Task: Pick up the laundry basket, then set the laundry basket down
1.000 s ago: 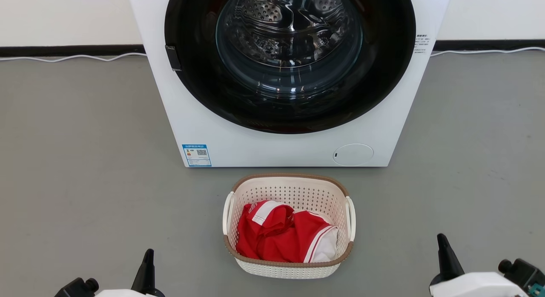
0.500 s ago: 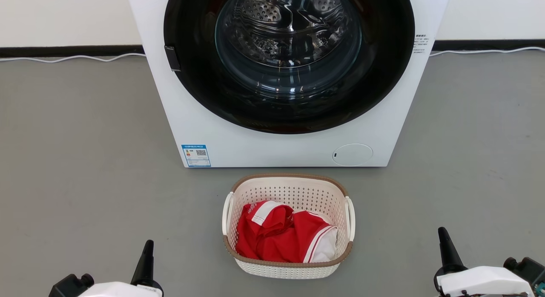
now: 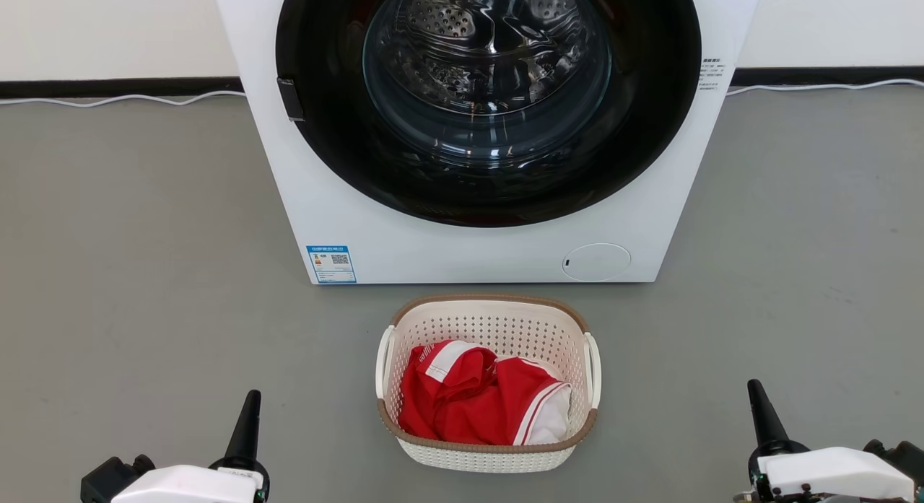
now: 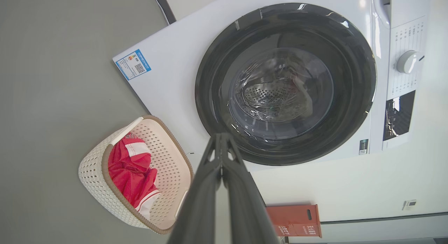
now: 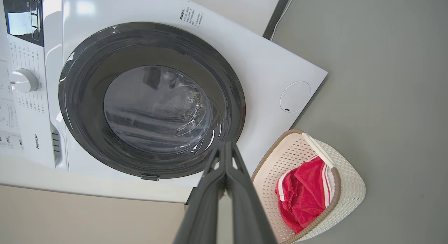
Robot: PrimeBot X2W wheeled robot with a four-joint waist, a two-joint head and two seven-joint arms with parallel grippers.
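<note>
Plainly, the basket stood upright on the grey floor, just in front of the washer, whose round door was shut. A red and white garment lay heaped inside the basket. The left jaws were pressed together with their tips pointing up at the lower left of the head view, well apart from the basket's left handle. The right jaws were together in the same way at the lower right, well apart from the right handle. Neither pair touched anything. Both wrist views looked past their closed tips toward the washer, with the basket off to one side. The scene fitted two stages equally: a basket resting on the floor and due to be lifted, or one resting there again after being put down and let go. The pictures did not settle which. In either case, the two white loops on the short sides looked like the soundest places to hold the basket. The perforated walls seemed thin enough to flex under a pinch. The garment lay low and fairly central, so an even hold on both sides should have kept the basket level. With the washer so close behind, the free room lay on the robot's side.
</note>
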